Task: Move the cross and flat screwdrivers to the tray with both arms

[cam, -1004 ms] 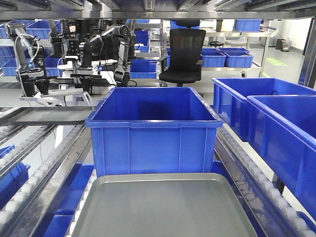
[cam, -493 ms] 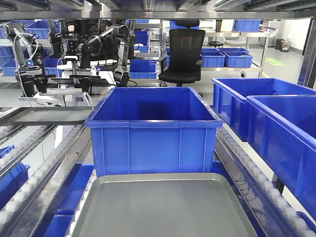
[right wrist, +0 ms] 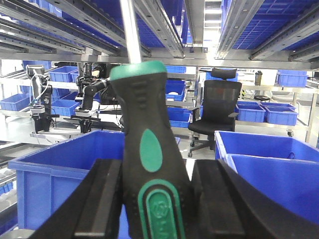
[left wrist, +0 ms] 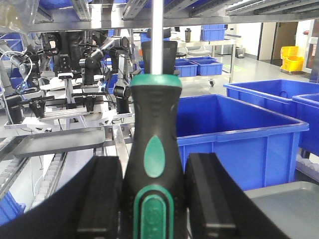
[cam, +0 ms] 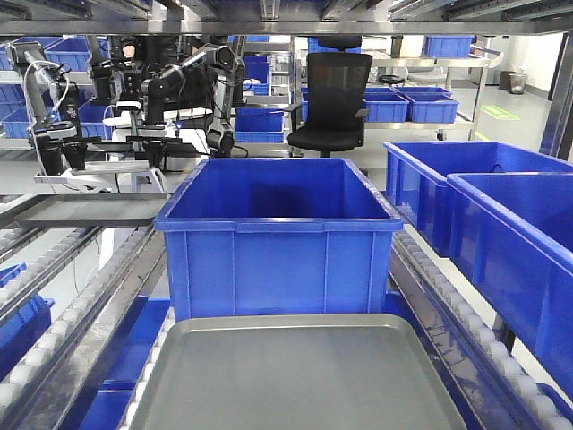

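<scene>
— How many screwdrivers are showing, and where?

— Two, one in each wrist view. The left gripper (left wrist: pixel 152 199) is clamping its jaws against the black-and-green handle of one screwdriver (left wrist: pixel 152 149), a finger pressing on each side. The right gripper (right wrist: pixel 152 199) is doing the same with the second screwdriver (right wrist: pixel 149 149).

— Which way are they pointing?

— Both are standing lengthwise up through their frames, handle at the bottom, steel shaft running out past the top edge. The left one is sitting nearly straight; the right one is leaning a little to the left at the shaft end. The tips are out of view, so I cannot tell which is cross and which is flat.

— And the tray?

— One grey tray (cam: pixel 295 376) is lying flat in the foreground of the front view, just in front of a blue bin (cam: pixel 277 251). No screwdriver is lying on the part that shows. Its corner (left wrist: pixel 289 194) is also showing at the lower right of the left wrist view.

— Other things?

— Two more blue bins (cam: pixel 501 215) are sitting to the right, one black office chair (cam: pixel 331 98) is standing behind, and another flat tray (cam: pixel 85 210) is resting at the left.
</scene>
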